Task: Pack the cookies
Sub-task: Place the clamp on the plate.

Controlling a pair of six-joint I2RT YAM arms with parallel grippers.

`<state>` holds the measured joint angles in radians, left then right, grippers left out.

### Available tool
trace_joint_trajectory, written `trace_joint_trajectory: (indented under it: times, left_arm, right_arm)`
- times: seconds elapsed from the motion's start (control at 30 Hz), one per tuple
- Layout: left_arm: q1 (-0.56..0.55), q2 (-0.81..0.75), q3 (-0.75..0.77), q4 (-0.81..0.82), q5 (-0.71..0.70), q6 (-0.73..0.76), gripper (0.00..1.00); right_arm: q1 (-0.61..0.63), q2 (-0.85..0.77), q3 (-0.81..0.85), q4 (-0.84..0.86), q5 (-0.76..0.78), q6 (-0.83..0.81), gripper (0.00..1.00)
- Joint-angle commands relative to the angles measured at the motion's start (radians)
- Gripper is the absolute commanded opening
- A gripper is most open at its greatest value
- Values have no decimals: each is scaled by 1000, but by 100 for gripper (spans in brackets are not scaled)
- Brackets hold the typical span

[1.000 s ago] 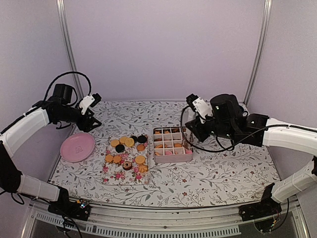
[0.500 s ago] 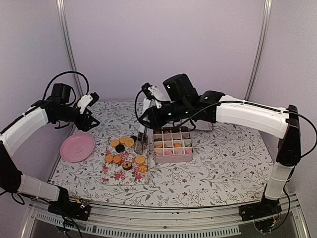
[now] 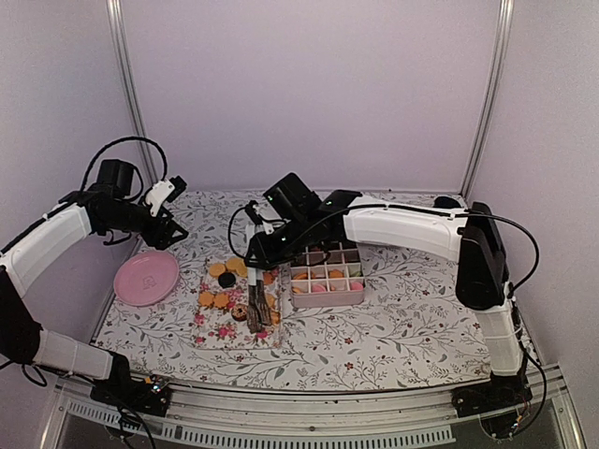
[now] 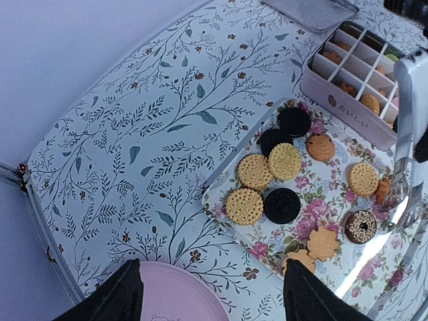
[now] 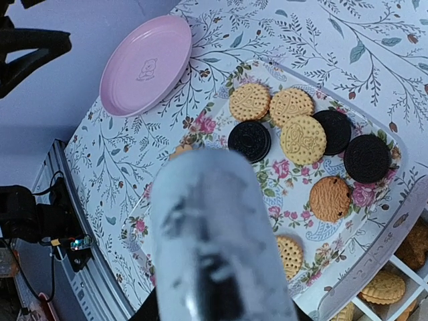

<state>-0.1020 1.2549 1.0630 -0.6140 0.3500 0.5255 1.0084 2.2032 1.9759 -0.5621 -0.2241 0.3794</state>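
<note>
While cookies (image 3: 226, 279) sit on the floral tray (image 3: 211, 329) at centre frame, the right gripper (image 3: 255, 249) clasps tongs (image 3: 254, 304) pointed down at them, likely for picking; the left gripper (image 3: 178, 215), at left, gapes empty.

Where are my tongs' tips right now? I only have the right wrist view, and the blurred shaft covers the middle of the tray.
Observer: The left wrist view shows the tongs with their tips just beside the chocolate-topped cookie, on its side toward the box. I cannot tell whether they touch the tray.
Operator: And where is the left gripper? I only see something dark in my top corner.
Observer: In the top view the left gripper is open and holds nothing. It hangs above the table behind the pink plate, well away from the tray.
</note>
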Motion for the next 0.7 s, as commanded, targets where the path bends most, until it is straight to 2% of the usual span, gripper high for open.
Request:
trace_joint_trajectory:
  times: [0.0, 0.1, 0.33, 0.67]
  left_arm:
    - [10, -11, -22, 22, -2, -21, 73]
    - [10, -6, -25, 25, 1, -24, 73]
    - [10, -12, -37, 32, 1, -21, 73]
    - [10, -8, -34, 37, -3, -24, 73]
  right_arm:
    - [-38, 82, 54, 45, -9, 69, 35]
    - [-60, 131, 75, 77, -14, 108, 37]
    - [-72, 201, 78, 129, 14, 174, 49]
    - [-112, 124, 69, 171, 20, 192, 71]
